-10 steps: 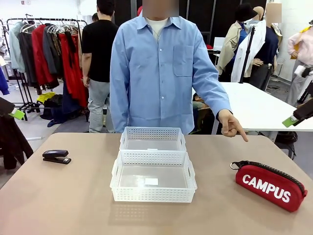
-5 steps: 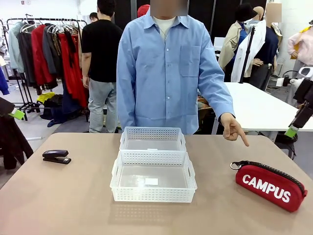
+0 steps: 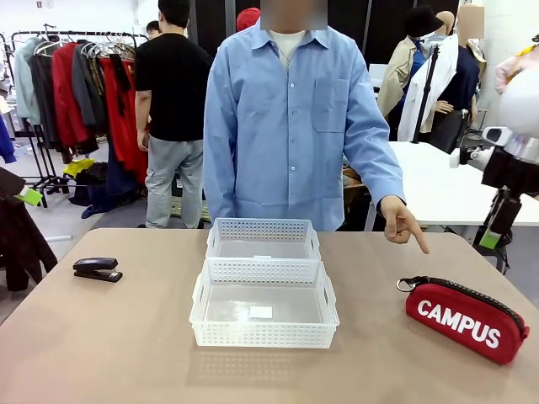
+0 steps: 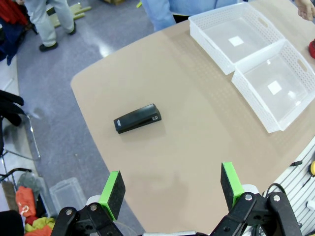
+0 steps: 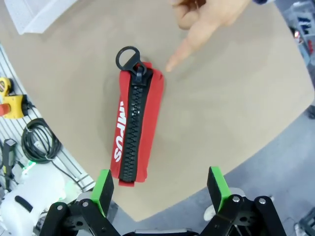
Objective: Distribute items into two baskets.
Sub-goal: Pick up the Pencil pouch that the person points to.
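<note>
A red zip pouch [image 3: 466, 319] lettered "CAMPUS" lies at the table's right, and a person's hand [image 3: 402, 223] points a finger down at it. A small black stapler [image 3: 97, 269] lies at the left. Two white lattice baskets sit end to end in the middle, the larger one [image 3: 263, 334] nearer me and the smaller one [image 3: 263, 229] behind it; both hold nothing. My right gripper [image 5: 160, 189] hangs open high above the pouch [image 5: 136, 125], over the table's right side [image 3: 493, 236]. High off the table's left side, my left gripper [image 4: 171, 189] is open out to the left of the stapler [image 4: 138, 118].
The person in a blue shirt stands at the far edge behind the baskets. In the left wrist view the smaller basket [image 4: 206, 44] and the larger basket [image 4: 251, 103] lie to the right. Bare tabletop [image 3: 126, 337] spreads around both items. Clothes racks stand far behind.
My right arm has swung in from the right edge and its gripper has come lower, toward the pouch. The person's pointing hand holds steady. Left arm unmoved.
</note>
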`<action>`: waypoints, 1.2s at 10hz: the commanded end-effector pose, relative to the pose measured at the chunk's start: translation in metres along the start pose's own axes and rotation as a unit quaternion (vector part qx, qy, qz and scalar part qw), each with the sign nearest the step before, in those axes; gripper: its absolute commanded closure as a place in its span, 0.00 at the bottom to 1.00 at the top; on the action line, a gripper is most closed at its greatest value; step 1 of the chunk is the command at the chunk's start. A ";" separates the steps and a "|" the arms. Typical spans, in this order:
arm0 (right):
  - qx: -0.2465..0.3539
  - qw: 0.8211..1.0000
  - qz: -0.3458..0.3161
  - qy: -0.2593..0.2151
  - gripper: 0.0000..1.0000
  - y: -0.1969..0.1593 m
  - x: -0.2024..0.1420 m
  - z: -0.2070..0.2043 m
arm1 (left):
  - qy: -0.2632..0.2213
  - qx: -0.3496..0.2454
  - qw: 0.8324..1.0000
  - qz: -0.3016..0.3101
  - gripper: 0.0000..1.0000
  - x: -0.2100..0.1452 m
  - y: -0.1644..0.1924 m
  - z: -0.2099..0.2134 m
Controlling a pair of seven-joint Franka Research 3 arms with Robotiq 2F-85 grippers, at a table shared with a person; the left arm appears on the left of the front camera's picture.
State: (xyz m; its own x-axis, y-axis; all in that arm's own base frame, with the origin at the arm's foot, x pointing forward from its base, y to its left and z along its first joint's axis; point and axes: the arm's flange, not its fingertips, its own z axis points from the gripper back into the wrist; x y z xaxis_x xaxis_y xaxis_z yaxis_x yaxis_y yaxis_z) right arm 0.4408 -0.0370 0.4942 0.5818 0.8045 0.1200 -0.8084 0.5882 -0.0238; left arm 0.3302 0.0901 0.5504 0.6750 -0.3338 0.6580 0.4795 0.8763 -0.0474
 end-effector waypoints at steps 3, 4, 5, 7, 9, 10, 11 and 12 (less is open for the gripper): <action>-0.020 1.000 -0.016 0.009 0.00 0.024 0.004 -0.032 | 0.001 0.001 1.000 0.000 0.00 -0.001 0.001 0.000; -0.017 1.000 -0.019 0.006 0.00 0.026 0.002 -0.038 | 0.001 0.001 1.000 0.000 0.00 -0.001 0.001 0.000; -0.013 1.000 -0.019 0.008 0.00 0.028 0.002 -0.045 | 0.001 0.001 1.000 0.000 0.00 -0.001 0.001 0.000; -0.010 1.000 -0.021 0.015 0.00 0.031 0.000 -0.050 | 0.001 0.001 1.000 0.000 0.00 -0.001 0.001 0.000; -0.005 1.000 -0.017 0.021 0.00 0.036 -0.006 -0.060 | 0.001 0.001 1.000 0.000 0.00 -0.001 0.001 0.000; -0.006 1.000 -0.015 0.017 0.00 0.039 -0.009 -0.066 | 0.001 0.001 1.000 0.000 0.00 -0.001 0.001 0.000; -0.002 1.000 -0.011 0.021 0.00 0.040 -0.011 -0.070 | 0.001 0.001 1.000 0.000 0.00 -0.001 0.001 0.000; 0.001 1.000 -0.009 0.021 0.00 0.042 -0.013 -0.075 | 0.001 0.001 1.000 0.000 0.00 -0.001 0.001 0.000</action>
State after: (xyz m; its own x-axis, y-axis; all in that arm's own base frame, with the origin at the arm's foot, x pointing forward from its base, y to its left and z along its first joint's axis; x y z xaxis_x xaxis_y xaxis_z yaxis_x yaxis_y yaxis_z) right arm 0.4110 -0.0170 0.4213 0.6079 0.7895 0.0840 -0.7929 0.6092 0.0125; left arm 0.3302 0.0901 0.5504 0.6750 -0.3338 0.6580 0.4795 0.8763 -0.0474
